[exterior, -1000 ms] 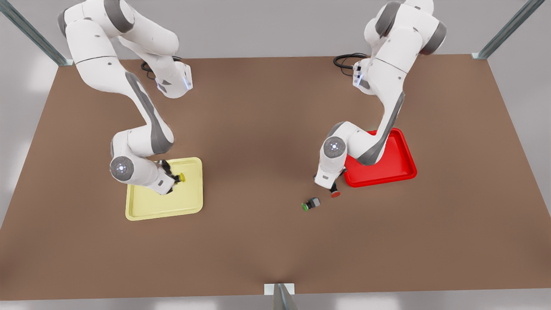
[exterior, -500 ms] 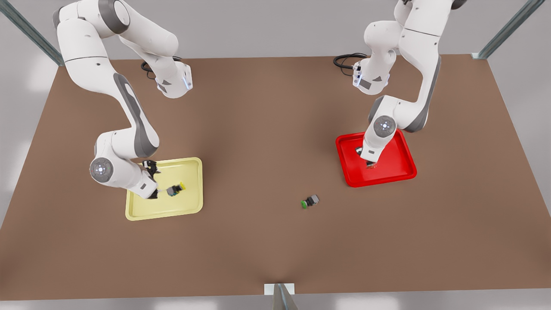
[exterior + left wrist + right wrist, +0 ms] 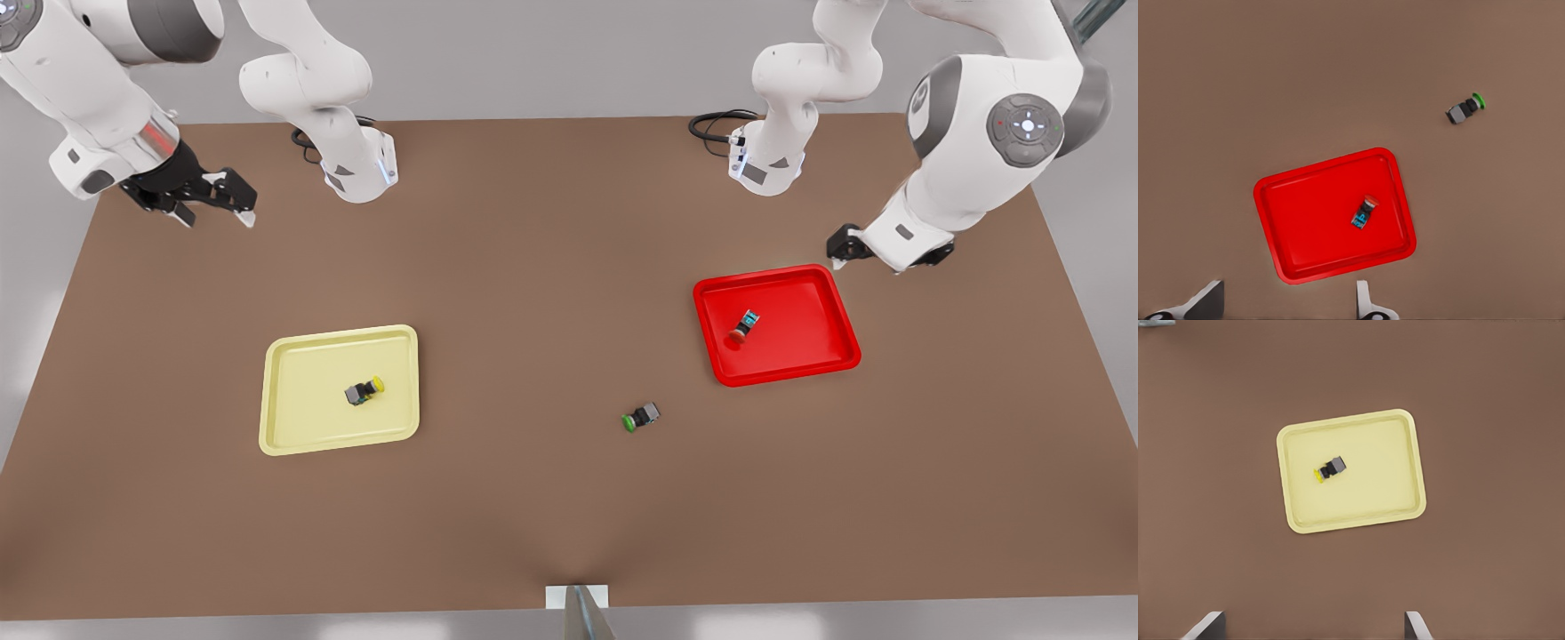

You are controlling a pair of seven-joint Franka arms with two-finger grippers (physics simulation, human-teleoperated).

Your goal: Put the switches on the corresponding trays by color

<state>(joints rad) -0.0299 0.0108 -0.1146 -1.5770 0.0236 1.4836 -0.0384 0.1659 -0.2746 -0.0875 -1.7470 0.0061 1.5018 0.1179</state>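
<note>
Now the right gripper (image 3: 206, 203) hangs spread wide above the table's (image 3: 533, 267) far left corner. Yellow switch (image 3: 364, 390) lies in yellow tray (image 3: 284, 427), red switch (image 3: 744, 326) in red tray (image 3: 800, 364); left gripper (image 3: 845, 244) spread wide beyond it.

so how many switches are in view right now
3. The yellow-capped switch lies in the yellow tray, the red-capped switch in the red tray, and the green-capped switch on the bare table between the trays.
</note>
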